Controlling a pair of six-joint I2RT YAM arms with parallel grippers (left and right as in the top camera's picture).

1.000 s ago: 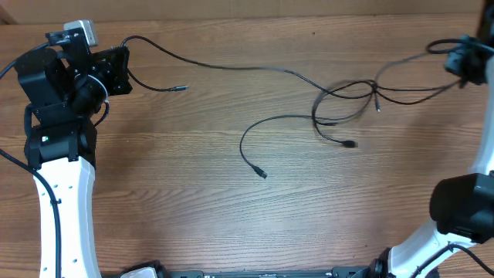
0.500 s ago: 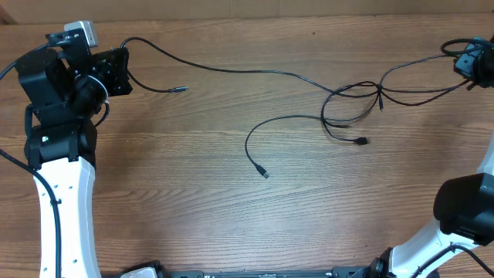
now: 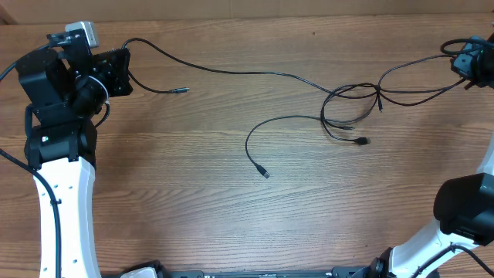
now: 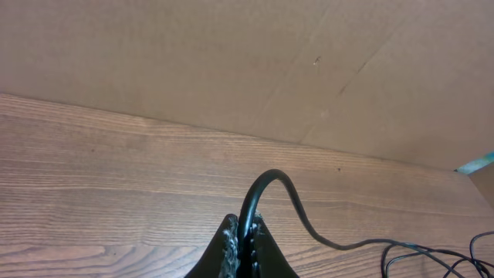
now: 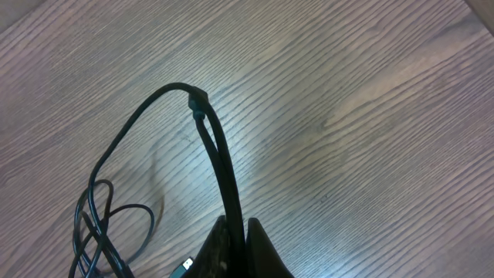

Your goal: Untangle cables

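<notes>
Thin black cables (image 3: 340, 108) lie stretched across the wooden table, knotted in a loose tangle right of centre. One long strand (image 3: 231, 71) runs from the tangle to the far left, where my left gripper (image 3: 122, 71) is shut on it; in the left wrist view the cable (image 4: 266, 185) loops up out of the jaws (image 4: 247, 243). My right gripper (image 3: 465, 63) at the far right edge is shut on another strand (image 5: 220, 154), pinched between its fingers (image 5: 235, 239). Loose plug ends lie on the table, one end (image 3: 265, 174) near the middle, another (image 3: 363, 140) below the tangle and a third (image 3: 182, 89) near the left arm.
A cardboard wall (image 4: 247, 62) stands behind the far table edge. The white bases of both arms, left (image 3: 65, 208) and right (image 3: 463, 208), stand at the front corners.
Over the last second my right gripper moved right and slightly back, pulling the tangle and loose ends to the right. In the last half second nothing visibly moved. The left arm stayed still.
</notes>
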